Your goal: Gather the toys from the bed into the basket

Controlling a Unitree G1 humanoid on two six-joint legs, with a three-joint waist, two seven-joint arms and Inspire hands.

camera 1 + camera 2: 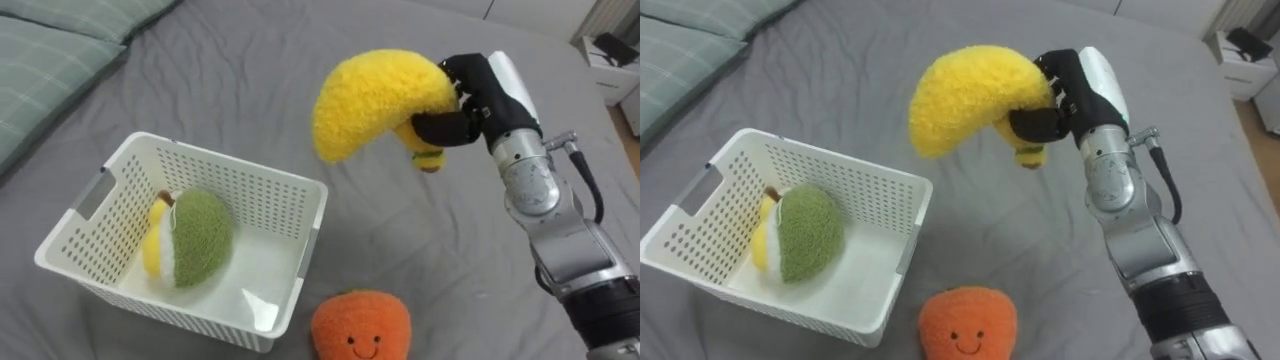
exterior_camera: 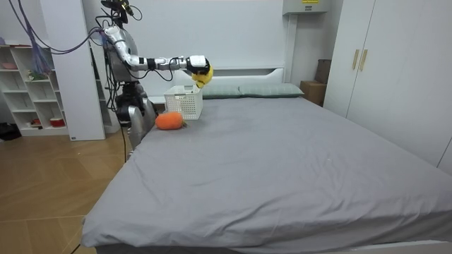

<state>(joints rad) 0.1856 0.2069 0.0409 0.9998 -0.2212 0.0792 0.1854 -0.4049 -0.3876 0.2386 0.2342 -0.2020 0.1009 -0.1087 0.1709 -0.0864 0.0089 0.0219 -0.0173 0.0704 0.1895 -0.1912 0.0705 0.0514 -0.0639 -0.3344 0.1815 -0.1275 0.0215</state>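
The basket's right half lies bare; a green plush toy fills its left.

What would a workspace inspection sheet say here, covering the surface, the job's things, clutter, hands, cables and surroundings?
Surface: grey bed, sheet wrinkled; a pillow at the upper left.
Job's things: yellow banana plush held in the air to the right of the white basket; the basket stands on the bed with a green plush inside; orange plush lies on the bed by the basket's near right corner.
Clutter: nothing seen.
Hands: right hand curled round the banana plush.
Cables: nothing seen beyond the robot's own.
Surroundings: white shelf unit, wardrobe, wooden floor.
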